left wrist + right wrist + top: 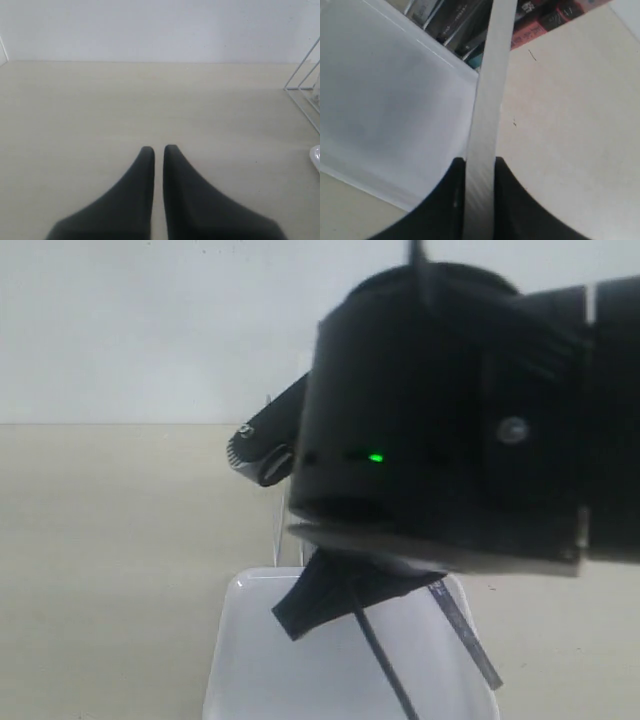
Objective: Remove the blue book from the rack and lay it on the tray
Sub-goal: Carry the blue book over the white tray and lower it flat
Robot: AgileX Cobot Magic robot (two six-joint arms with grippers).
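My right gripper (480, 162) is shut on the blue book (487, 100), which I see edge-on as a pale strip of pages running away from the fingers. In the exterior view the book (468, 630) hangs tilted as a thin dark strip over the right side of the white tray (260, 660), below the black fingers (310, 602). The tray (385, 100) lies beside the held book. The clear rack (445, 20) stands just beyond the tray with other books in it. My left gripper (159, 150) is shut with nothing in it, over bare table.
The right arm's dark body (450, 410) fills most of the exterior view and hides the rack's upper part. A red-spined book (540, 22) leans in the rack. In the left wrist view the rack's thin frame (300, 80) and a tray corner (316, 156) sit at the edge.
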